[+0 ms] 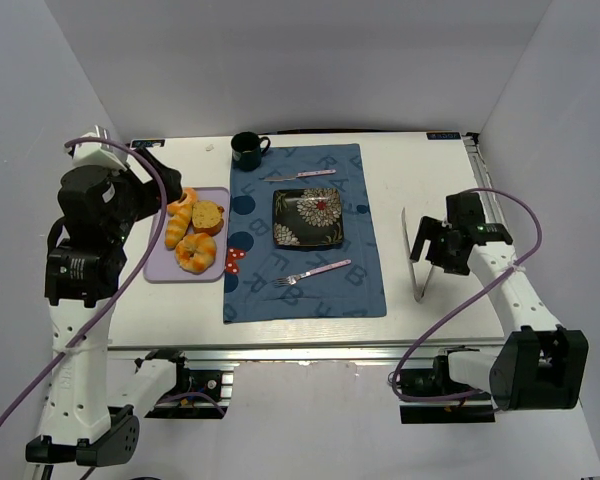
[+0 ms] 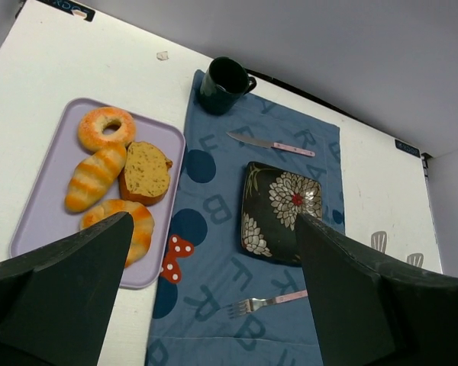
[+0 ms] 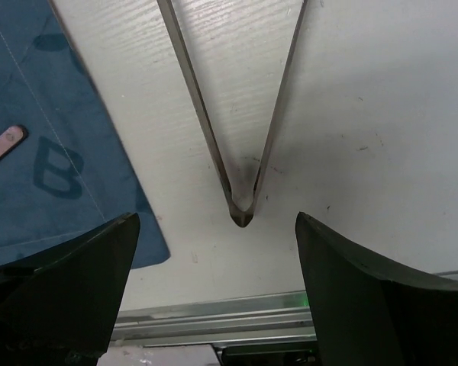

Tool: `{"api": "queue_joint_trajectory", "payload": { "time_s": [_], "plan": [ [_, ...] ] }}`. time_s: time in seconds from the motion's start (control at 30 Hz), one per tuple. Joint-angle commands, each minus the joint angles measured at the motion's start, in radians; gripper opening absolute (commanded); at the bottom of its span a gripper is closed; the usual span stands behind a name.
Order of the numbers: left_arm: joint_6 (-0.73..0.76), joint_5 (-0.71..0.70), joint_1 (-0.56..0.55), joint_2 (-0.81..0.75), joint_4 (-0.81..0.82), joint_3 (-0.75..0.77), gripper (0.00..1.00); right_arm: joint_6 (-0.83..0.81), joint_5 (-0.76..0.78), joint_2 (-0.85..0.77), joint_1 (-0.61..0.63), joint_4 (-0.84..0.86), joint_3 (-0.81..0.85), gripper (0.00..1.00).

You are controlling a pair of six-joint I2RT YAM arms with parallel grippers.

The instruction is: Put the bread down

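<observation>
The bread (image 1: pixel 195 252), a round curled golden bun with orange-brown patches, lies at the near end of a lilac tray (image 1: pixel 155 268). In the left wrist view the bread (image 2: pixel 133 223) is partly hidden behind my left finger. My left gripper (image 1: pixel 170 185) is open and empty, held high above the tray, and the left wrist view (image 2: pixel 214 229) looks down between its jaws onto the placemat. My right gripper (image 1: pixel 430 245) is open and empty above metal tongs (image 1: pixel 412 255) at the right; the right wrist view (image 3: pixel 214 221) shows the tongs' hinge (image 3: pixel 242 210) between its fingers.
On the tray also lie a small orange ring bun (image 2: pixel 105 128), a long striped roll (image 2: pixel 95 177) and a brown bread slice (image 2: pixel 146 171). A blue placemat (image 1: pixel 305 295) holds a dark flowered plate (image 1: pixel 307 218), a knife (image 1: pixel 300 175) and a fork (image 1: pixel 312 272). A dark mug (image 1: pixel 247 150) stands behind.
</observation>
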Motion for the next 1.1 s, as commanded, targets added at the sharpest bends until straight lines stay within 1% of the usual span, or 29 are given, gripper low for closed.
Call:
{"api": "queue_joint_trajectory", "payload": {
  "time_s": [0.0, 0.2, 0.43, 0.73, 0.9, 1.07],
  "plan": [
    [0.005, -0.029, 0.002, -0.037, 0.007, -0.010, 0.98, -0.025, 0.034, 0.019, -0.004, 0.110, -0.020, 0.89],
    [0.019, -0.035, 0.002, -0.023, 0.002, -0.004, 0.98, -0.080, 0.069, 0.088, -0.004, 0.209, -0.090, 0.89],
    [0.033, -0.042, 0.002, -0.011, -0.012, 0.004, 0.98, -0.114, 0.075, 0.183, -0.003, 0.318, -0.109, 0.89],
    [0.051, -0.048, 0.002, 0.014, -0.039, 0.024, 0.98, -0.096, 0.104, 0.379, -0.003, 0.383, -0.023, 0.89],
    [0.059, -0.064, 0.002, 0.011, -0.059, 0.028, 0.98, -0.063, 0.121, 0.432, -0.003, 0.386, 0.020, 0.89],
    [0.061, -0.070, 0.002, 0.006, -0.073, 0.025, 0.98, -0.065, 0.115, 0.487, -0.004, 0.403, 0.037, 0.89]
  ]
}}
